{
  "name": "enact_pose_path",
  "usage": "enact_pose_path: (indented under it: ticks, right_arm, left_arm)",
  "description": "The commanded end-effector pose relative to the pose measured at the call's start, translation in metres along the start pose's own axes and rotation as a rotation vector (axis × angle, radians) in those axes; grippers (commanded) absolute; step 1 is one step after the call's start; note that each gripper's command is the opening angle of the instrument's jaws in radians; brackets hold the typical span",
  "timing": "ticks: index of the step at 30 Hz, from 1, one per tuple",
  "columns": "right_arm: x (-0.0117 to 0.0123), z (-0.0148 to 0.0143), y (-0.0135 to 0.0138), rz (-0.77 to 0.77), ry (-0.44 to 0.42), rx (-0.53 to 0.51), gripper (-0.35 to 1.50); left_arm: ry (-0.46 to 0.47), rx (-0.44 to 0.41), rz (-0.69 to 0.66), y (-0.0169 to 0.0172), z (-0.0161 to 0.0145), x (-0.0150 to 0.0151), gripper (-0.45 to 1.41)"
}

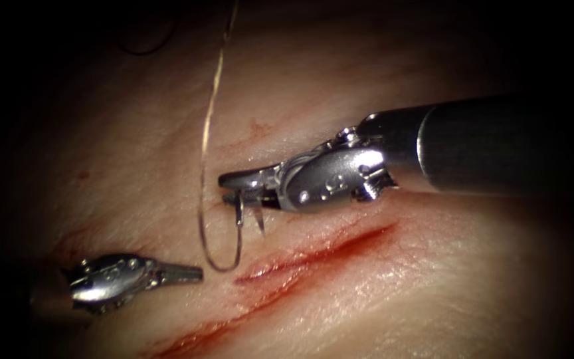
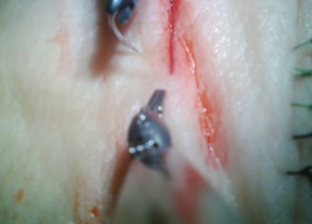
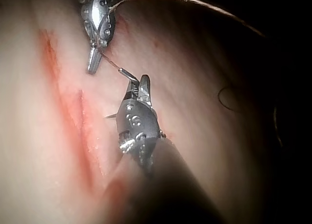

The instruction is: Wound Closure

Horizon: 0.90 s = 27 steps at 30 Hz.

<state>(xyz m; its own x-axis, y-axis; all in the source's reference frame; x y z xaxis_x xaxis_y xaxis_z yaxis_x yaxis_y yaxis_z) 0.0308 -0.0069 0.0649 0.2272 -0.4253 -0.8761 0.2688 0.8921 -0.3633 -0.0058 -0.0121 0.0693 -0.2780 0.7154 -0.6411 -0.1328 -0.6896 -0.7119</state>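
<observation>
The curved needle (image 1: 238, 216) hangs clear of the tissue (image 1: 433, 279), just beyond the red cut (image 1: 313, 256); thread (image 1: 210, 106) loops under it and runs up to the tissue's far edge.

The thread (image 1: 210, 106) runs off the endoscope view's far edge, so its far end is cut off. The right tool (image 1: 247, 189) covers the stretch of the needle (image 1: 239, 229) inside its jaws; how much of the curve lies there cannot be told. Its shaft passes into darkness at the right. The left tool (image 1: 181, 272) has its shaft lost in shadow at the left. The cut (image 1: 313, 256) runs off the near edge. In the left wrist view the dark marks (image 2: 302, 107) along the tissue's edge are too blurred to identify.
</observation>
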Motion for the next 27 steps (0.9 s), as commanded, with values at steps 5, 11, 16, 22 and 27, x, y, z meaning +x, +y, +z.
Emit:
enact_pose_path:
  ticks: [5,11,16,22,27]
  right_arm:
    - [-0.0002,0.0006,-0.0001,0.003,0.0,0.002,-0.35]
    - [-0.0001,0.0006,0.0,0.005,-0.003,0.001,-0.35]
    - [-0.0001,0.0006,0.0,0.005,-0.003,0.001,-0.35]
    - [0.0,0.0006,0.0,0.005,-0.002,0.001,-0.35]
    - [0.0,0.0006,0.0,0.004,0.0,-0.001,-0.35]
  left_arm:
    - [0.031,-0.02,-0.016,0.0029,0.0023,0.0005,-0.18]
    - [0.117,0.002,0.021,0.0057,0.0063,0.001,-0.16]
    - [0.224,0.151,0.127,0.006,0.0089,0.0016,-0.03]
    - [0.242,0.238,0.135,0.0051,0.0101,0.0013,-0.03]
    - [0.249,0.267,0.129,0.004,0.0094,0.0011,-0.06]
